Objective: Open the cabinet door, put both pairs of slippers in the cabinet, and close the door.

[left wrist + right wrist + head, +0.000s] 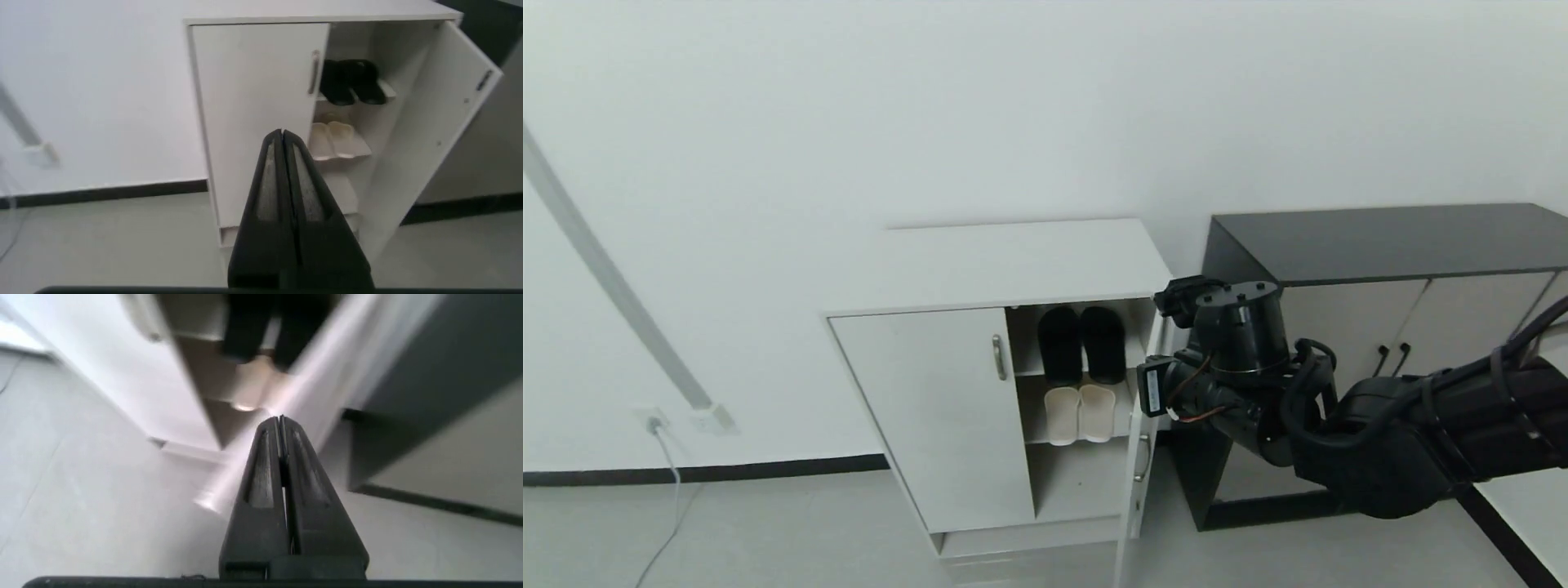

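Two slipper pairs sit inside the white cabinet: black pair on the top shelf, cream pair on the shelf below. Its right door hangs open, its left door is closed. Fingers of the right hand are pressed together, empty, near the open door. Fingers of the left hand are also together, empty, facing the cabinet front. A dark sideboard stands just beside the cabinet, on the grey floor.
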You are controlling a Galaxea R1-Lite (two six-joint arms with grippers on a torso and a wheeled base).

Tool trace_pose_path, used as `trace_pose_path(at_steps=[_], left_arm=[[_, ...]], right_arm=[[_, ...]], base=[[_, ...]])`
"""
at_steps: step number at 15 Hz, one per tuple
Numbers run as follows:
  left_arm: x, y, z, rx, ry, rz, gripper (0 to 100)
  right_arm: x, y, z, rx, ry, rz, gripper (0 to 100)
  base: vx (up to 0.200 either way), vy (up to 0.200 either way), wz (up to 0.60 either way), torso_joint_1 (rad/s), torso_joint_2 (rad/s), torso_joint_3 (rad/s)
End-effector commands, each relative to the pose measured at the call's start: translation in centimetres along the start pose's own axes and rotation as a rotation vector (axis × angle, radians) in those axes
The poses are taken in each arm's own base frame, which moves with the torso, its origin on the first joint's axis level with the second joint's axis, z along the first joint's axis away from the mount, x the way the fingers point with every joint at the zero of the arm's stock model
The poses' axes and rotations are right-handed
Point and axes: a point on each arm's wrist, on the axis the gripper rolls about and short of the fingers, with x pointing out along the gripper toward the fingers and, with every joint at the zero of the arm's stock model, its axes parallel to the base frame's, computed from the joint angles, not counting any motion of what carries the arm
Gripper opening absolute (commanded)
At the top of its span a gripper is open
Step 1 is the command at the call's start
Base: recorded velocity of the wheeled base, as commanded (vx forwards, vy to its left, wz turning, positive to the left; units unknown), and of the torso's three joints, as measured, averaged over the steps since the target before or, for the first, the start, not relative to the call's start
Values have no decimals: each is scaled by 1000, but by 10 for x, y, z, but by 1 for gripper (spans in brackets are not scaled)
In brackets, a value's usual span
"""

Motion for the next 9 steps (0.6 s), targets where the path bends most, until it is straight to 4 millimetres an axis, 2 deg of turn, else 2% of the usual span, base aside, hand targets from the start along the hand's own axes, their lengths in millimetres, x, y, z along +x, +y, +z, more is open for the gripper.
trace_pose_path(at_steps=[1,5,9], left_arm=[[0,0,0,-1,0,1,0],[0,0,0,-2,0,0,0],[0,0,0,-2,0,0,0]], right_arm=[[0,0,0,2,-4,1,0],[-1,-7,-3,-18,-20,-9,0],[-11,-26,-12,-101,-20,-52,0]], base=[[0,0,0,0,0,0],[0,0,0,0,0,0],[0,0,0,0,0,0]])
